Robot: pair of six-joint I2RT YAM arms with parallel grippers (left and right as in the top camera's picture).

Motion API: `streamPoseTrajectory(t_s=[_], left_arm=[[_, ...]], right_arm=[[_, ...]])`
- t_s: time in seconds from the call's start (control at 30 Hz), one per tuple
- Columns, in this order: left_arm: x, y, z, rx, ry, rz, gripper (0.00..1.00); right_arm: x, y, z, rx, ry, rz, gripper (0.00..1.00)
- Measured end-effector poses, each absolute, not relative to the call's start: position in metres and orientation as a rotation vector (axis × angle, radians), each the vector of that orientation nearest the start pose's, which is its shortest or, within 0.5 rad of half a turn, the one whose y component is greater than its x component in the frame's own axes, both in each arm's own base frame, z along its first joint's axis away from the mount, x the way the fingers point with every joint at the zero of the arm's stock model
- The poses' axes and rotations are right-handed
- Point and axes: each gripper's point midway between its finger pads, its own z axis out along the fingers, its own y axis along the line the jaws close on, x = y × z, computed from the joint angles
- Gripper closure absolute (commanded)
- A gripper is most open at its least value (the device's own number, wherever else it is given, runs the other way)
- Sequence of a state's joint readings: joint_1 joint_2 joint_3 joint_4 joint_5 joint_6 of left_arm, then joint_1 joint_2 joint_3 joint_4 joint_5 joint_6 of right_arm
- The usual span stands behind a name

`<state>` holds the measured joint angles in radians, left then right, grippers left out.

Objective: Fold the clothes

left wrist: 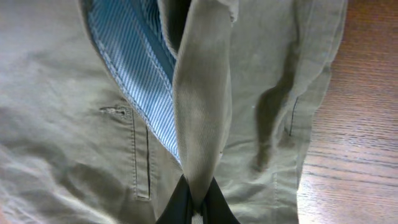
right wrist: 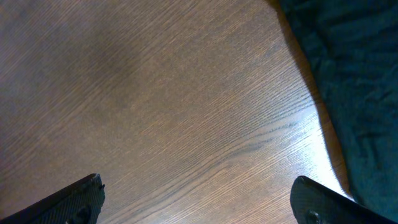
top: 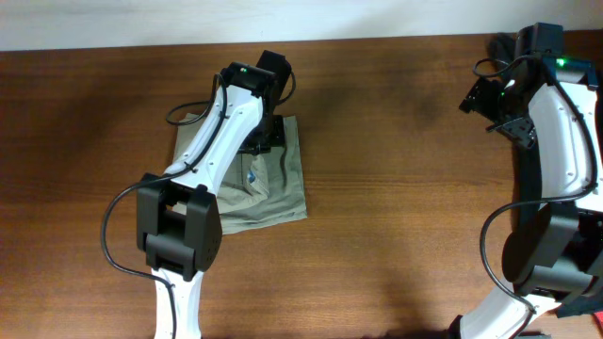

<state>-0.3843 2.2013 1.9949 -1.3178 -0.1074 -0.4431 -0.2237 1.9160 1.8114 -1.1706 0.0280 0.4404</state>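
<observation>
The khaki-beige clothes (top: 273, 193) lie folded in a rough square on the wooden table, left of centre in the overhead view. My left gripper (top: 264, 139) is over their far part, shut on a raised fold of the fabric. In the left wrist view the black jaws (left wrist: 198, 202) pinch a tall ridge of khaki cloth (left wrist: 202, 112); blue striped lining (left wrist: 134, 81) and a stitched pocket slit (left wrist: 142, 165) show beside it. My right gripper (top: 490, 99) hangs open and empty over bare wood at the far right, its fingertips wide apart in the right wrist view (right wrist: 199, 199).
Brown wooden table (top: 396, 217) all around the garment. A dark green-black cloth (right wrist: 348, 81) lies on the table in the right wrist view. Cables run by both arms.
</observation>
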Motion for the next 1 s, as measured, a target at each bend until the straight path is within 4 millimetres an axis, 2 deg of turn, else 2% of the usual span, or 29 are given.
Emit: streamPoseTrajectory(t_s=[0.03, 0.07, 0.1, 0.37, 0.47, 0.5, 0.57, 0.6, 0.63, 0.67, 0.77, 0.87, 1.0], left_arm=[[0.414, -0.148, 0.09, -0.097, 3.053, 0.114, 0.69], [0.414, -0.149, 0.09, -0.093, 3.053, 0.114, 0.51], [0.414, -0.149, 0.09, -0.104, 3.053, 0.11, 0.44], [0.414, -0.149, 0.09, -0.094, 3.054, 0.11, 0.43], [0.414, -0.148, 0.099, -0.075, 3.053, 0.109, 0.43], [0.416, -0.148, 0.106, -0.07, 3.046, 0.105, 0.45], [0.42, -0.147, 0.118, -0.061, 3.03, 0.094, 0.61], [0.424, -0.144, 0.128, -0.076, 3.012, 0.083, 0.72], [0.427, -0.141, 0.133, -0.086, 3.004, 0.077, 0.89], [0.429, -0.135, 0.136, -0.096, 3.001, 0.073, 0.95], [0.44, -0.131, 0.137, -0.117, 2.972, 0.039, 0.98], [0.452, -0.142, 0.133, -0.115, 2.934, -0.055, 0.99], [0.462, -0.164, 0.103, -0.076, 2.949, -0.112, 0.99]], right_arm=[[0.419, -0.1, 0.161, 0.933, 2.687, 0.006, 0.01], [0.419, -0.1, 0.161, 0.933, 2.687, 0.006, 0.01], [0.419, -0.1, 0.161, 0.933, 2.687, 0.006, 0.01], [0.419, -0.1, 0.161, 0.934, 2.687, 0.006, 0.01], [0.419, -0.1, 0.161, 0.933, 2.688, 0.006, 0.01], [0.419, -0.1, 0.161, 0.933, 2.687, 0.006, 0.01], [0.419, -0.1, 0.161, 0.934, 2.687, 0.006, 0.01], [0.419, -0.1, 0.161, 0.933, 2.688, 0.006, 0.01], [0.419, -0.1, 0.161, 0.934, 2.687, 0.006, 0.01], [0.419, -0.1, 0.161, 0.934, 2.687, 0.006, 0.01], [0.419, -0.1, 0.161, 0.934, 2.687, 0.006, 0.01], [0.419, -0.1, 0.161, 0.934, 2.687, 0.006, 0.01], [0.419, -0.1, 0.161, 0.933, 2.688, 0.006, 0.01]])
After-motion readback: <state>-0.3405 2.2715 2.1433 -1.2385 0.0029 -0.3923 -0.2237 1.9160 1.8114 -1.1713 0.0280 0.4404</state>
